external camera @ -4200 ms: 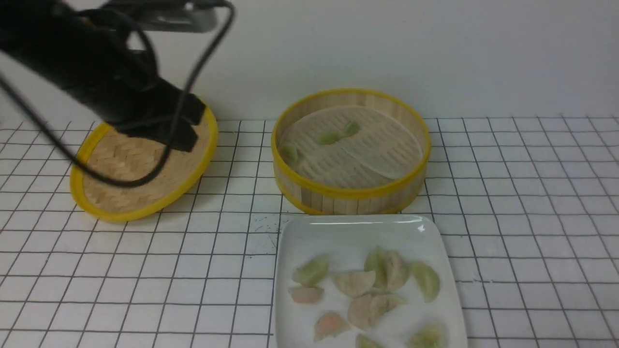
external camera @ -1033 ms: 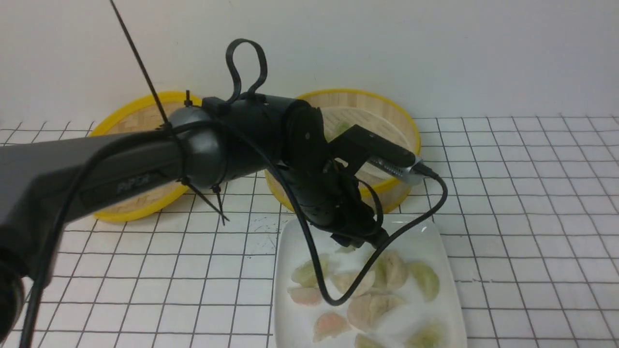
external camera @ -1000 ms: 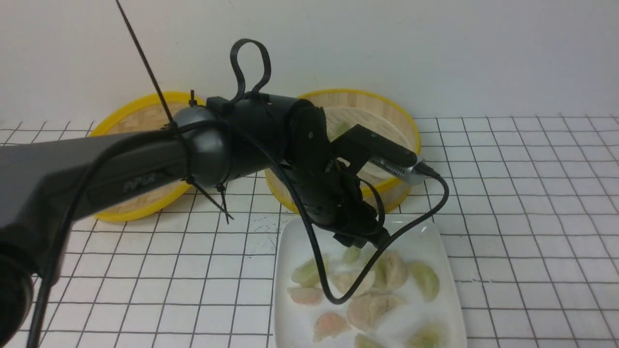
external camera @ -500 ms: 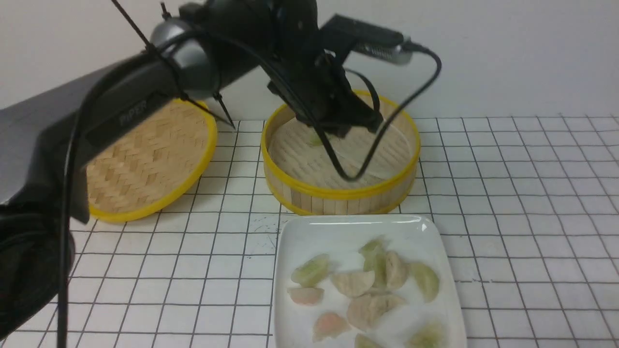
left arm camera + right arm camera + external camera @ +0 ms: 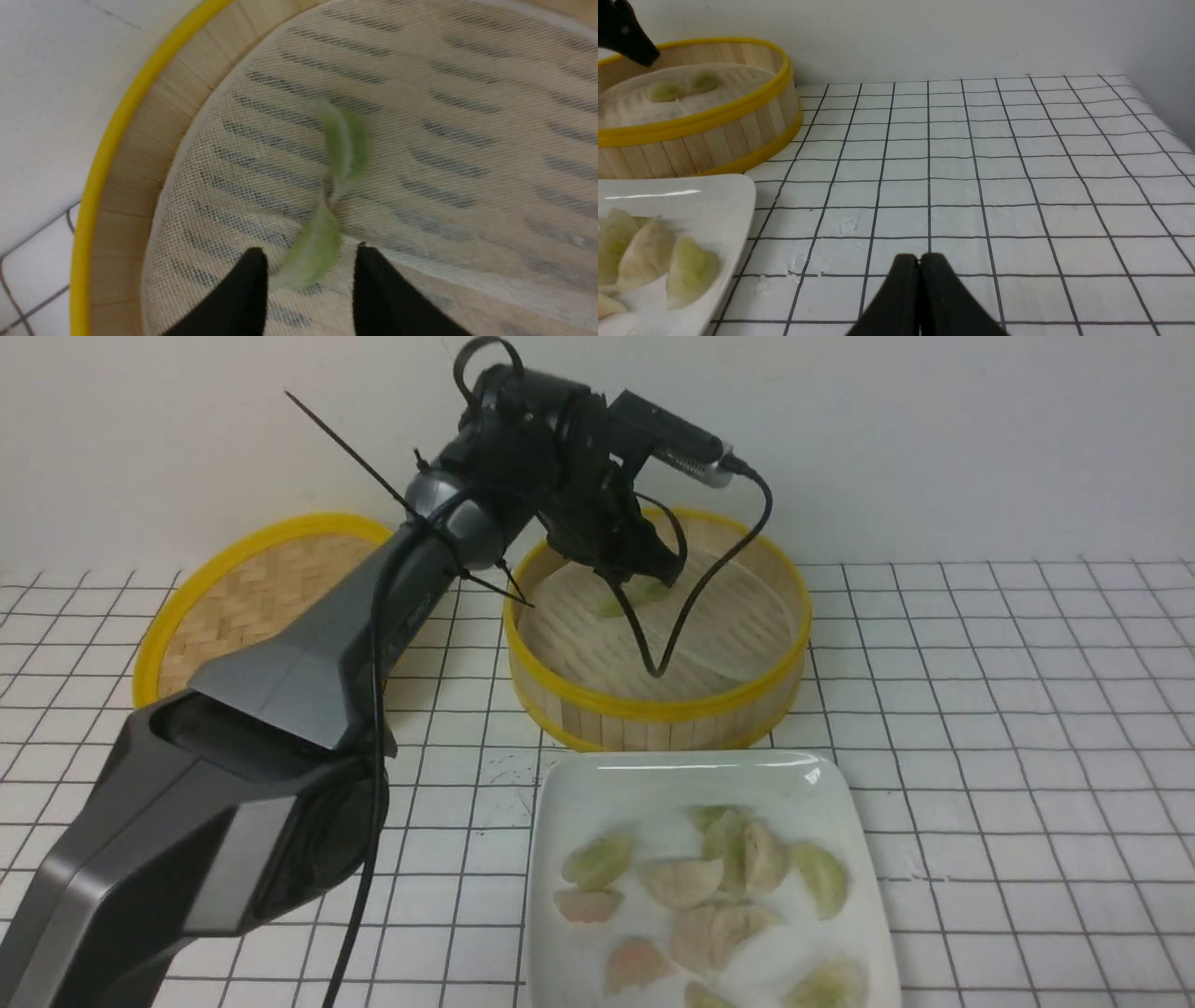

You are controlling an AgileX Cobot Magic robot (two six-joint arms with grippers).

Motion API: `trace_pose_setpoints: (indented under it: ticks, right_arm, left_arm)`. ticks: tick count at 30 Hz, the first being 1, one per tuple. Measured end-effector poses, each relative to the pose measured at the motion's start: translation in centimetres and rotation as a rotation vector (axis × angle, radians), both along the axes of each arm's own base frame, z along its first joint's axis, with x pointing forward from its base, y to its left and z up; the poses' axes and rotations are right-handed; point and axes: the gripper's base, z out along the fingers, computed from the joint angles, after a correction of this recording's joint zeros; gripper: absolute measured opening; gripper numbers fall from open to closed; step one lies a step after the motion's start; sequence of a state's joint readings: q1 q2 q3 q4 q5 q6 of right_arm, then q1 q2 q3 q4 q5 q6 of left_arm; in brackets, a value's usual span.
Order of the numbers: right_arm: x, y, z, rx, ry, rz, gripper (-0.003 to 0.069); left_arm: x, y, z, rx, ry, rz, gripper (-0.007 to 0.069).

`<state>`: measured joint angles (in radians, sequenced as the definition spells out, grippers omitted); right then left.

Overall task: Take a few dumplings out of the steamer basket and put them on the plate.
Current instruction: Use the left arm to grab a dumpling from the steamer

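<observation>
Steamer basket [image 5: 140,154] liner [image 5: 467,196]: dumpling [image 5: 312,252] btwn spread left fingers [image 5: 245,291]

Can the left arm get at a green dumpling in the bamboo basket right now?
Probably yes. The left arm has open jaws straddling one dumpling in the steamer basket; nothing lies between, and its wall stands aside.

The left arm [image 5: 308,663] is big and dark, with smooth grey panels low down and round black joints higher up. A thick black cable [image 5: 375,737] runs along it. Thin black zip ties [image 5: 350,455] with long pointy tails are wrapped around it. Near the end sits a small black camera [image 5: 667,434] with a silver tip and its own loopy wire. The left gripper [image 5: 309,261] has two black pointed fingers. The right gripper [image 5: 920,263] has two black fingers too.
</observation>
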<state>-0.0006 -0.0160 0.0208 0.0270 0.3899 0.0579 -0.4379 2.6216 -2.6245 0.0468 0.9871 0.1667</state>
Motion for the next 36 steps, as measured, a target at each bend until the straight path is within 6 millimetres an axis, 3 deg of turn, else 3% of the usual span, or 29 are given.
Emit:
trace_pose_setpoints:
  ticks: [3, 6, 13, 17, 20, 21, 26, 31, 32, 36]
  right_arm:
    - [0.0, 0.0, 0.0, 0.000, 0.000, 0.000, -0.0015]
    - [0.0, 0.0, 0.0, 0.000, 0.000, 0.000, -0.0015]
    - [0.0, 0.0, 0.0, 0.000, 0.000, 0.000, -0.0015]
    - [0.0, 0.0, 0.0, 0.000, 0.000, 0.000, -0.0015]
    - [0.0, 0.0, 0.0, 0.000, 0.000, 0.000, -0.0015]
    - [0.0, 0.0, 0.0, 0.000, 0.000, 0.000, -0.0015]
    - [0.0, 0.0, 0.0, 0.000, 0.000, 0.000, -0.0015]
    - [0.0, 0.0, 0.0, 0.000, 0.000, 0.000, -0.0015]
    - [0.0, 0.0, 0.0, 0.000, 0.000, 0.000, -0.0015]
    - [0.0, 0.0, 0.0, 0.000, 0.001, 0.000, -0.0015]
  left_arm:
    - [0.8, 0.8, -1.9, 0.013, 0.008, 0.002, 0.0393]
    - [1.2, 1.2, -2.9, 0.030, 0.014, -0.028, 0.0447]
    - [1.9, 0.9, -4.5, 0.068, -0.051, -0.169, 0.0461]
    - [2.0, 0.7, -5.1, 0.056, -0.055, -0.186, 0.0378]
    - [1.8, 0.6, -5.1, 0.027, -0.031, -0.165, 0.0175]
    - [1.8, 0.7, -4.6, 0.018, -0.032, -0.153, 0.0127]
    - [0.8, 1.0, -2.7, 0.016, 0.042, -0.124, 0.0134]
    - [-0.8, 1.5, 3.3, -0.014, 0.037, -0.127, 0.0134]
    - [-1.0, 1.5, 3.5, -0.012, 0.044, -0.128, 0.0134]
    - [-3.0, 2.1, 7.3, -0.025, 0.101, -0.147, 0.0134]
